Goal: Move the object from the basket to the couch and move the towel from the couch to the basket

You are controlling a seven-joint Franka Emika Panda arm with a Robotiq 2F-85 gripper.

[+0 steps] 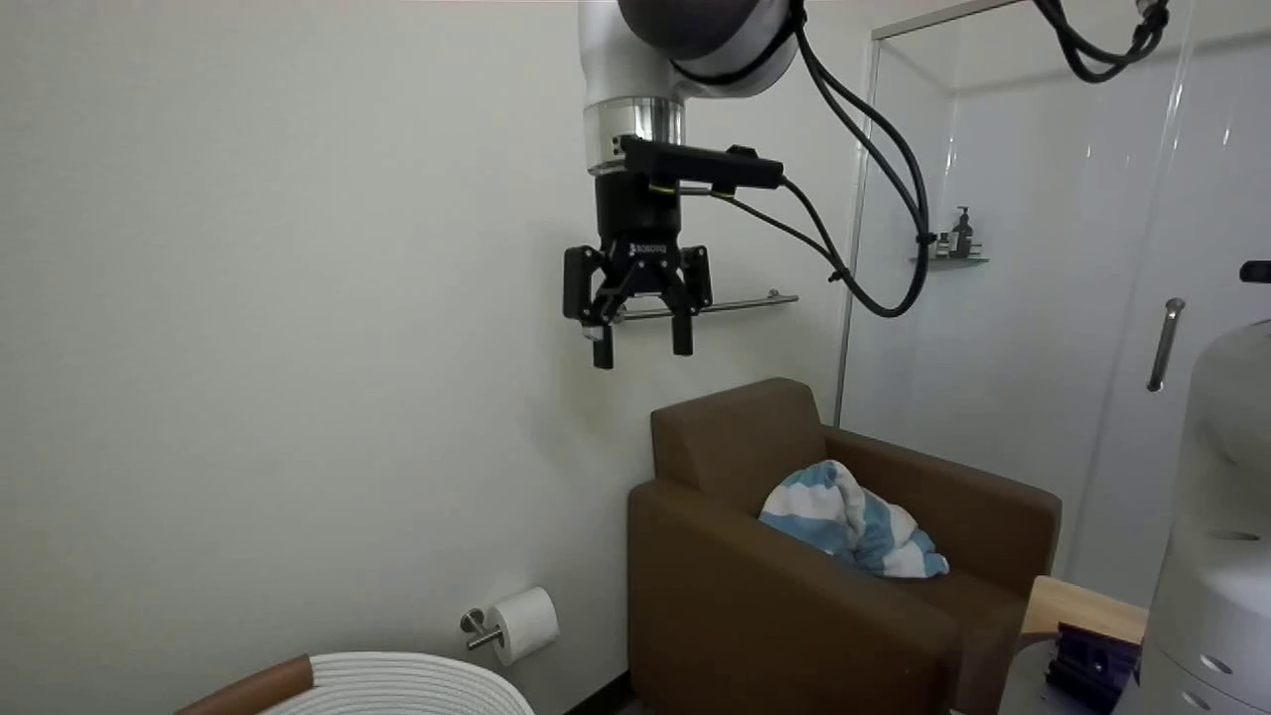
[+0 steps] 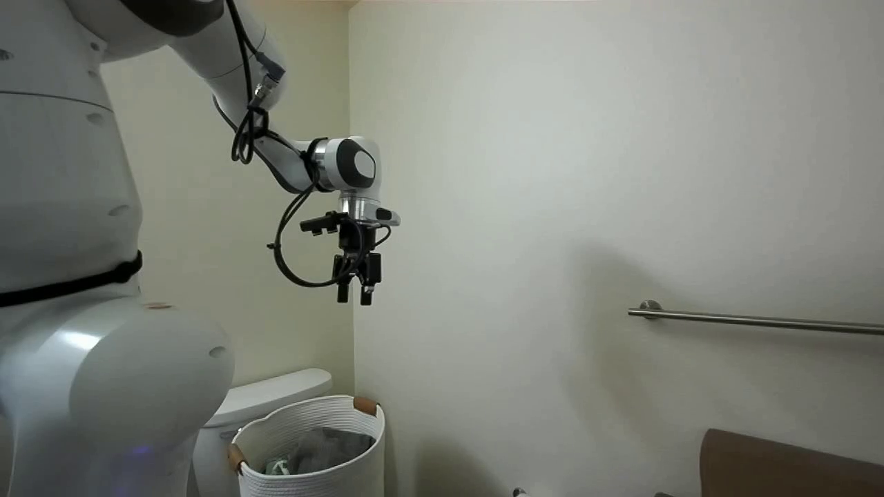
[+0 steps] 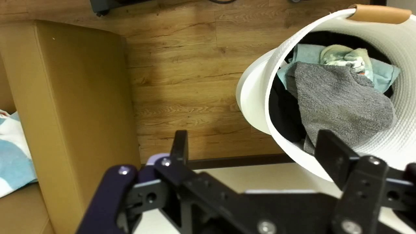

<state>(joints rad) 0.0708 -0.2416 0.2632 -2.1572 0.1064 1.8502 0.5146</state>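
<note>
My gripper (image 1: pixel 642 354) is open and empty, high in the air with its fingers pointing down; it also shows in an exterior view (image 2: pixel 354 298) and the wrist view (image 3: pixel 253 136). The brown couch (image 1: pixel 775 616) holds a crumpled blue-and-white towel (image 1: pixel 844 521) on its seat. Part of the towel (image 3: pixel 13 156) shows at the wrist view's left edge. The white rope basket (image 2: pixel 318 486) has brown handles; in the wrist view the basket (image 3: pixel 404 97) lies above right of the fingers. Inside it are a grey cloth (image 3: pixel 341 100) and a teal-and-pale-green cloth (image 3: pixel 347 58), partly covered by the grey one.
A metal towel bar (image 2: pixel 753 322) and a toilet paper roll (image 1: pixel 526 626) stick out from the wall. A white toilet (image 2: pixel 276 393) stands behind the basket. Wood floor (image 3: pixel 195 81) lies between couch and basket. A glass shower door (image 1: pixel 1053 298) is beyond the couch.
</note>
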